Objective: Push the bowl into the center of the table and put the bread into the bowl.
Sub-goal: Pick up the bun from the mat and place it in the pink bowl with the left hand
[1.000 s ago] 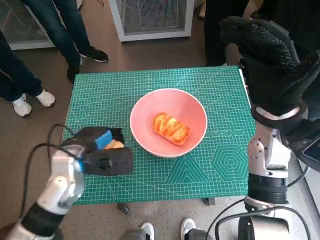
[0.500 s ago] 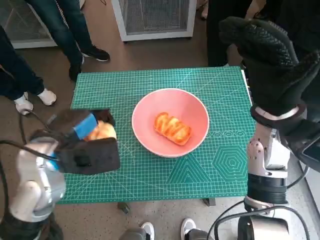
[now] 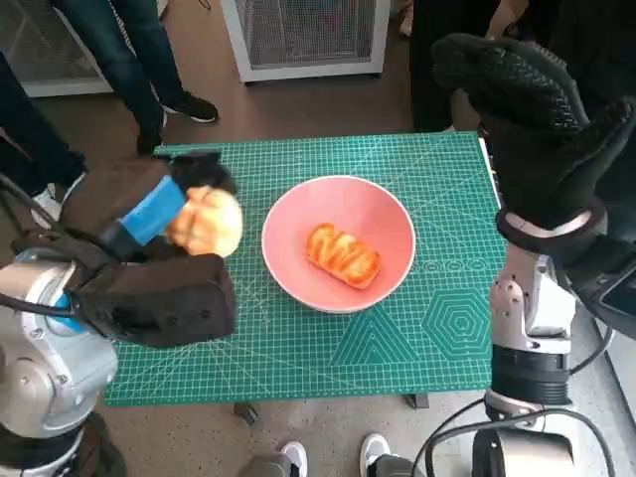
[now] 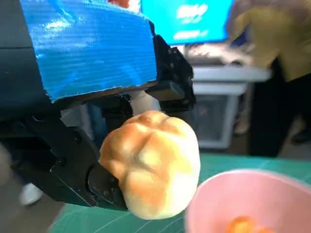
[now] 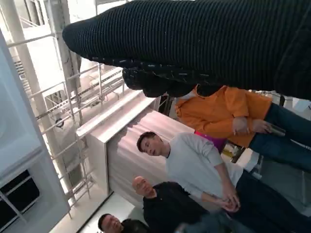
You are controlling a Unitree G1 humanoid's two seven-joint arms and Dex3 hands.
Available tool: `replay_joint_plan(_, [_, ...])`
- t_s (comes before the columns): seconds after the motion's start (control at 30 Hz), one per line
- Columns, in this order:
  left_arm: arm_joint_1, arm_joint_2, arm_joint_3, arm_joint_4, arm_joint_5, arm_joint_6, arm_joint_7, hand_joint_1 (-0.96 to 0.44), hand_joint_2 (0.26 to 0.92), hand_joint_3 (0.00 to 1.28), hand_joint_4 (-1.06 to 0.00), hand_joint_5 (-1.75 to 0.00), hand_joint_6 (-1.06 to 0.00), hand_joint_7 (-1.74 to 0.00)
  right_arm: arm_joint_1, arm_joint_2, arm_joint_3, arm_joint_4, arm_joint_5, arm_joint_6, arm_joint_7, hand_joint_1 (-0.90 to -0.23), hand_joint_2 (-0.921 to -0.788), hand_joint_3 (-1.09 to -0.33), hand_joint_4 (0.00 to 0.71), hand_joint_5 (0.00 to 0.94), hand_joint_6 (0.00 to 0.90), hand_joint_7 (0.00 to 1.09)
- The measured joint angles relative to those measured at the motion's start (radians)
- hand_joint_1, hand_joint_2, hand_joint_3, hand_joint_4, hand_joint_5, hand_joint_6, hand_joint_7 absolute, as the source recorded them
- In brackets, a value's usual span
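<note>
A pink bowl [image 3: 343, 204] sits near the middle of the green mat [image 3: 427, 328], with a glazed twisted bread [image 3: 342, 254] lying in it. My left hand [image 3: 164, 224] holds a round golden bun [image 3: 207, 221] raised above the mat, just left of the bowl. In the left wrist view the bun [image 4: 153, 162] sits against the black fingers [image 4: 73, 167], with the bowl rim [image 4: 252, 182] below it. My right hand [image 3: 537, 119], in its black glove [image 5: 204, 43], hangs raised over the table's right edge, holding nothing, fingers loosely extended.
People's legs and shoes [image 3: 184, 104] stand on the floor beyond the far left corner. A white cabinet [image 3: 303, 35] stands behind the table. Several people [image 5: 194, 165] appear in the right wrist view. The mat's right half bears only printed shapes.
My left hand has lifted the bun from the mat's left edge and carried it up. The right hand and the bowl have stayed put.
</note>
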Motion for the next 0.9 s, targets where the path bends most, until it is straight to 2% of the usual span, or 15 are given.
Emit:
replay_joint_plan(0.43, [-0.172, -0.117, -0.121, 0.146, -0.019, -0.093, 0.000, 0.00, 0.873, 0.08, -0.78, -1.16, -0.71, -0.99, 0.002, -0.001, -0.004, -0.009, 0.008, 0.005, 0.001, -0.663, -0.921, -0.753, 0.321, 0.003, 0.235, 0.39])
replay_joint_plan(0.5, [-0.193, -0.137, -0.140, 0.173, -0.020, -0.113, 0.001, 0.00, 0.842, 0.15, -0.76, -1.19, -0.72, -1.00, 0.004, -0.001, -0.005, -0.010, 0.008, 0.005, 0.001, -0.663, -0.921, -0.753, 0.321, 0.003, 0.234, 0.39])
replay_joint_plan(0.57, [-0.216, -0.157, -0.162, 0.207, -0.020, -0.135, 0.004, 0.00, 0.691, 0.44, -0.71, -1.30, -0.71, -1.05, 0.005, -0.001, -0.005, -0.012, 0.008, 0.005, 0.001, -0.664, -0.921, -0.753, 0.321, 0.003, 0.234, 0.39])
replay_joint_plan(0.6, [-0.228, -0.169, -0.173, 0.228, -0.020, -0.147, 0.009, 0.00, 0.665, 0.49, -0.71, -1.32, -0.71, -1.07, 0.006, -0.001, -0.005, -0.013, 0.008, 0.005, 0.001, -0.664, -0.921, -0.753, 0.321, 0.003, 0.234, 0.39])
replay_joint_plan(0.67, [-0.245, -0.187, -0.189, 0.260, -0.019, -0.161, 0.011, 0.00, 0.545, 0.73, -0.65, -1.48, -0.71, -1.11, 0.007, -0.001, -0.005, -0.015, 0.008, 0.005, 0.001, -0.664, -0.921, -0.753, 0.321, 0.003, 0.234, 0.39])
replay_joint_plan(0.8, [-0.289, -0.225, -0.227, 0.340, -0.015, -0.169, 0.010, 0.01, 0.446, 0.96, -0.57, -1.67, -0.69, -1.18, 0.009, -0.002, -0.007, -0.018, 0.007, 0.005, 0.001, -0.665, -0.921, -0.753, 0.321, 0.003, 0.234, 0.39])
replay_joint_plan(0.83, [-0.298, -0.233, -0.235, 0.357, -0.014, -0.169, 0.008, 0.01, 0.441, 0.97, -0.56, -1.69, -0.69, -1.18, 0.009, -0.002, -0.007, -0.018, 0.007, 0.005, 0.001, -0.665, -0.921, -0.753, 0.321, 0.003, 0.234, 0.39])
replay_joint_plan(0.9, [-0.312, -0.248, -0.250, 0.387, -0.010, -0.169, 0.004, 0.00, 0.454, 0.96, -0.57, -1.58, -0.62, -1.35, 0.010, -0.002, -0.008, -0.019, 0.006, 0.004, 0.001, -0.666, -0.921, -0.753, 0.320, 0.002, 0.234, 0.39])
